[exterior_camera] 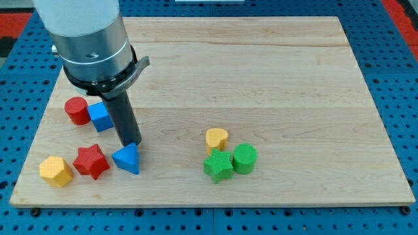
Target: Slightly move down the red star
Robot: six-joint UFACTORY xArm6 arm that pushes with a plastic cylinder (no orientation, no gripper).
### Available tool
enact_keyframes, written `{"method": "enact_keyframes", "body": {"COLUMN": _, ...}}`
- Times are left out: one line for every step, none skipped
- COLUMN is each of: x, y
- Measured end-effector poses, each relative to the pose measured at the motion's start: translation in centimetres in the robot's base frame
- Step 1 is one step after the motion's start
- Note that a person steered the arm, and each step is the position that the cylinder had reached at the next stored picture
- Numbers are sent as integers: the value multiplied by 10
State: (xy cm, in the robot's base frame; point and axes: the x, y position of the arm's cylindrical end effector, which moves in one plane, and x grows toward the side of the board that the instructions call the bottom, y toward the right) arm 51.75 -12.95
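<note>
On the wooden board (274, 72), my tip (129, 144) touches the blue triangle's (127, 158) top, just right of the red star (90, 161); I have no gripper.

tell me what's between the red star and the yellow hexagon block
Nothing: in the camera view only a narrow strip of bare board separates the red star from the yellow hexagon. My tip sits to the star's right, by the blue triangle.

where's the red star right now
The red star sits near the board's bottom-left corner in the camera view, between the yellow hexagon on its left and the blue triangle on its right; my tip is just above that triangle.
</note>
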Motion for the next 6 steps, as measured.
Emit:
{"method": "enact_keyframes", "body": {"x": 0, "y": -2}}
{"method": "enact_keyframes", "body": {"x": -7, "y": -34}}
{"method": "enact_keyframes", "body": {"x": -7, "y": -64}}
{"method": "enact_keyframes", "body": {"x": -7, "y": -98}}
{"method": "enact_keyframes", "body": {"x": -7, "y": -107}}
{"method": "enact_keyframes", "body": {"x": -7, "y": -97}}
